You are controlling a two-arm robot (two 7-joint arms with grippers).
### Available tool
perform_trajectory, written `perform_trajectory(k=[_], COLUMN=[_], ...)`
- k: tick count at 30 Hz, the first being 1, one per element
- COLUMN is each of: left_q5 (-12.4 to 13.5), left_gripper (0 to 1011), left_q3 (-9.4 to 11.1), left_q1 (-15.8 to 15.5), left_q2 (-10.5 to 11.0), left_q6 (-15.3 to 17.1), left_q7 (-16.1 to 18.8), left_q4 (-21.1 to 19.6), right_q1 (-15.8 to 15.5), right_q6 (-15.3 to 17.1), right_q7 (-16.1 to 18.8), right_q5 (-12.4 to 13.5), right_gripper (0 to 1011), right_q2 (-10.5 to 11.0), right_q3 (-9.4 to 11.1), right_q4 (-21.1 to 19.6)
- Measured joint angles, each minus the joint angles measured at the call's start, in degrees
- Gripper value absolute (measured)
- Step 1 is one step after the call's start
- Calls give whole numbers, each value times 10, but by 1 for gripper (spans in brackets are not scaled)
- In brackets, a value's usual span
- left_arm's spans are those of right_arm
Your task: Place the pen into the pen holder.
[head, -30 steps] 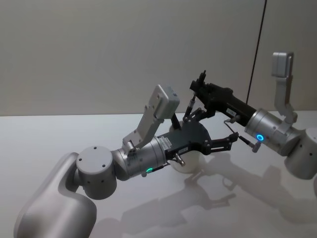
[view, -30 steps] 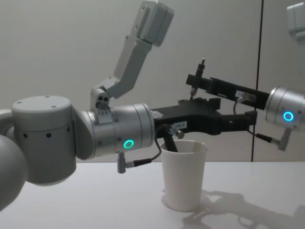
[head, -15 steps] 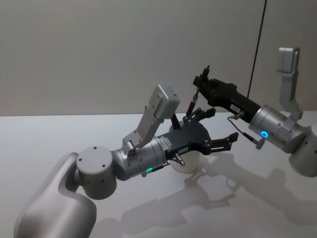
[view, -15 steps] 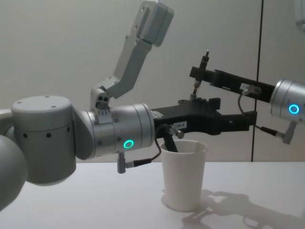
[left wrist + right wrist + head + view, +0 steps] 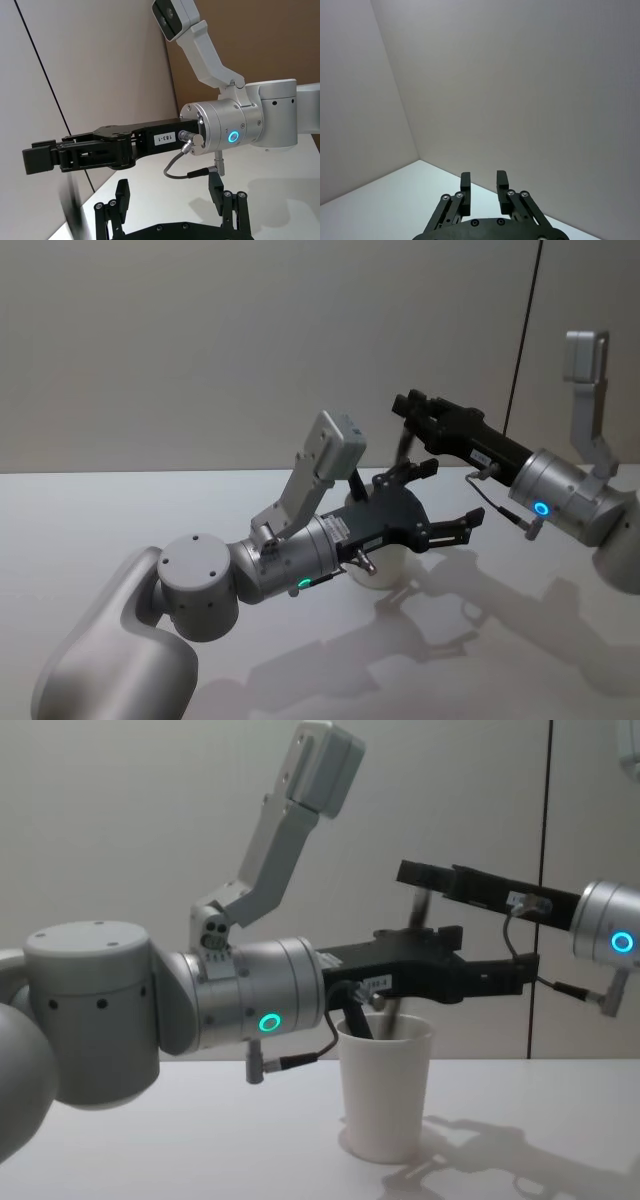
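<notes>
**Pen leaving the right gripper above the cup**

The step in hand looks like the release itself. To do it well, the right gripper [image 5: 410,873] should stay directly over the mouth of the pen holder [image 5: 385,1092] and hold level until the pen is fully inside. It should then lift straight up, so nothing clips the rolled rim or tips the light cup.

In the right wrist view its fingers [image 5: 465,181] stand a narrow gap apart with nothing between them, so it grips nothing. Below its tip a faint vertical smear is probably the pen [image 5: 418,908], with a similar streak at the cup's mouth. It is too blurred to say whether the pen has landed inside.

The left gripper [image 5: 445,500] reaches across above the holder's rim, spread wide and empty. It is some way above the rim (it does not touch the cup). It sits near the line of the drop, and a pen glancing off it could miss.

The white holder stands upright on the surface [image 5: 200,1150], below both grippers.
</notes>
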Motion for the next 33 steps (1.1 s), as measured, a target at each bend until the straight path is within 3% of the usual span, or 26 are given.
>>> perform_trajectory(k=[6, 13, 24, 33], left_q5=[0, 0, 0, 0], left_gripper=[1003, 1003, 1003, 1003], left_q3=[0, 0, 0, 0], left_q1=[0, 0, 0, 0], left_q2=[0, 0, 0, 0], left_q6=[0, 0, 0, 0], left_q7=[0, 0, 0, 0], left_q4=[0, 0, 0, 0], right_q1=[-1, -2, -5, -9], right_q6=[9, 14, 19, 22], right_q7=[-3, -6, -10, -14], right_q5=[-1, -1, 0, 3], right_gripper=[413, 695, 992, 1001], right_q2=[1, 2, 6, 10], right_q3=[0, -1, 0, 2], right_q4=[-5, -9, -19, -30])
